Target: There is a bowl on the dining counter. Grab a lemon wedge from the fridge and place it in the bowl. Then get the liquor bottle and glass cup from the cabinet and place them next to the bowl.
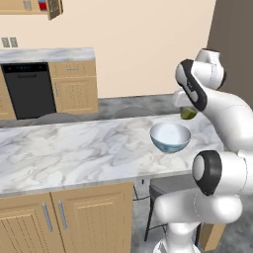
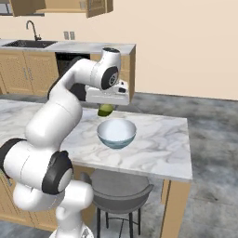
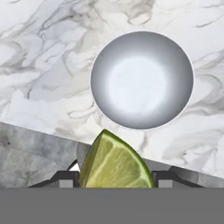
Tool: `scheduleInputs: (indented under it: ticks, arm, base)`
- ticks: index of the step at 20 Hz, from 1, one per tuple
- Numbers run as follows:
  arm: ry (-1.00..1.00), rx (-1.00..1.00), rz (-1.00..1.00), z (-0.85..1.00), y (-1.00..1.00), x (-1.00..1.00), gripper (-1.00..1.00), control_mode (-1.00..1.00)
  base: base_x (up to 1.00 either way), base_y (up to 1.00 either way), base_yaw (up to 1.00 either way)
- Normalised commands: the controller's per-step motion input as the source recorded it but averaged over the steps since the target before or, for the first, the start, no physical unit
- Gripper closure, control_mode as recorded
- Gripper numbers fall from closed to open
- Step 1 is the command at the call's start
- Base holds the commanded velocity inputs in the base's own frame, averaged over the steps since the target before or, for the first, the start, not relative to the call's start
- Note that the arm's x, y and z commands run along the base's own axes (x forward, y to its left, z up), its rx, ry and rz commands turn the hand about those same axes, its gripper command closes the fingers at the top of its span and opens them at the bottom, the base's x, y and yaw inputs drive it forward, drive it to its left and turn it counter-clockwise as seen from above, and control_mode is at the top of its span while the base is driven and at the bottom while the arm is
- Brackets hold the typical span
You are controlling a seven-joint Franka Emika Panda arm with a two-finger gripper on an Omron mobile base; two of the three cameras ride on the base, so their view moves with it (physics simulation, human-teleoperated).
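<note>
A pale blue-white bowl rests on the dining counter, a veined marble top. My gripper hangs a little above the counter's far edge, just behind the bowl, shut on a yellow-green lemon wedge. The wedge points toward the bowl in the hand view and hides most of the fingers. The wall cabinet shows at the top, door ajar; what stands inside is too small to tell.
A grey stool stands under the counter's near right end. Across the floor, another marble counter holds a black dishwasher and a sink. Light wood doors with bar handles sit below the dining counter.
</note>
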Motion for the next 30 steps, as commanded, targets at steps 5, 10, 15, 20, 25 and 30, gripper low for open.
scheduleInputs:
  ticks: [5,10,15,20,25,30]
  arm:
    - [0.0,-0.07,0.0,-0.42,-0.03,0.43,1.0,-1.0]
    - [-0.01,-0.08,0.0,-0.41,0.0,0.3,1.0,-1.0]
    - [0.0,-0.03,0.0,-0.4,0.0,0.32,1.0,-1.0]
    - [0.0,0.0,0.0,-0.38,0.0,0.26,1.0,-1.0]
    - [0.0,0.0,0.0,-0.43,0.0,0.15,1.0,-1.0]
    - [0.0,0.0,0.0,-0.44,-0.03,0.08,1.0,-1.0]
  base:
    - [0.0,0.0,0.0]
    - [0.0,0.0,0.0]
    - [0.0,0.0,0.0]
    - [0.0,0.0,0.0]
    - [0.0,0.0,0.0]
    - [0.0,0.0,0.0]
